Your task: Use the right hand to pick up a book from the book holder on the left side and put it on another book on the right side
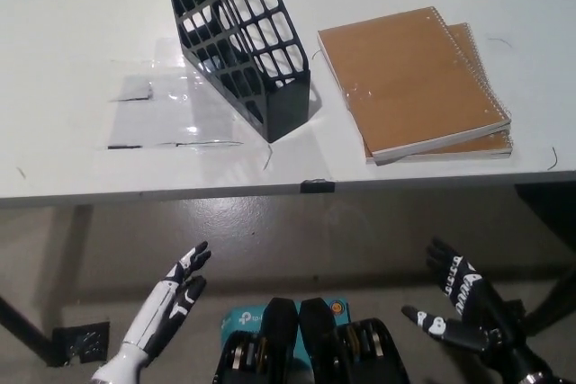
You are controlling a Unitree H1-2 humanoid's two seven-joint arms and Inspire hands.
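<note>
You're looking at a white table [72, 6] with a clear plastic sheet [157, 114] lying flat on it, dark tape bits showing along its edges. A small black clip [315, 186] is sitting on the table's front edge, and grey floor [297, 231] is showing below.
</note>
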